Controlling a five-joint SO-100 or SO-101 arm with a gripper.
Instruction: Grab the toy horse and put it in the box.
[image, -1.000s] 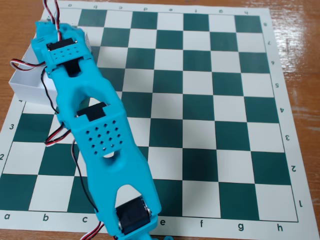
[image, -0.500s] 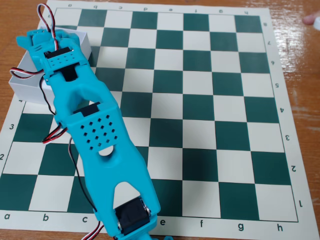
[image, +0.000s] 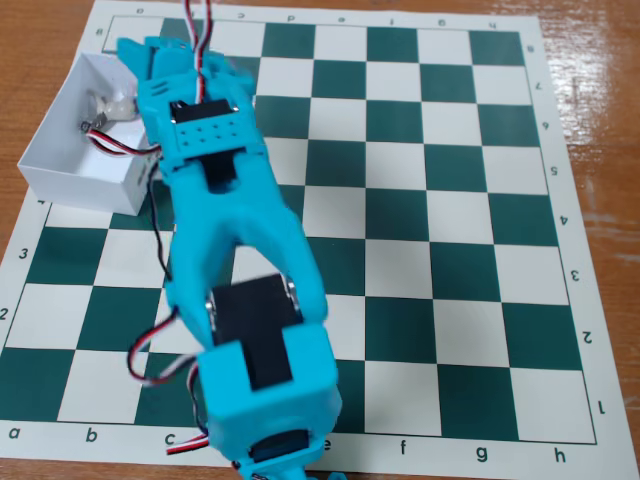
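Your turquoise arm (image: 235, 250) reaches up the left half of the chessboard mat (image: 430, 200) in the fixed view, from its base at the bottom edge to the wrist near the top left corner. The tool (image: 150, 55) sits at the far end of the arm, over the right-hand wall of the white box (image: 75, 180). You see it only from behind and above, with the wrist servo and its red, white and black wires (image: 195, 25) covering the fingers, so you cannot tell whether they are apart or together.

The box lies at the mat's top left, partly on the board's edge and partly on the wooden surface (image: 600, 90), open side up. Inside it, close to the right-hand wall and just left of the tool, you can make out the toy horse (image: 107, 106), a small pale grey-white shape with a darker bit at its lower left. It is too small and blurred for you to say whether it stands or lies on its side. It looks apart from the tool, though the arm hides the space between them.

The green and cream squares to the right of the arm carry nothing.
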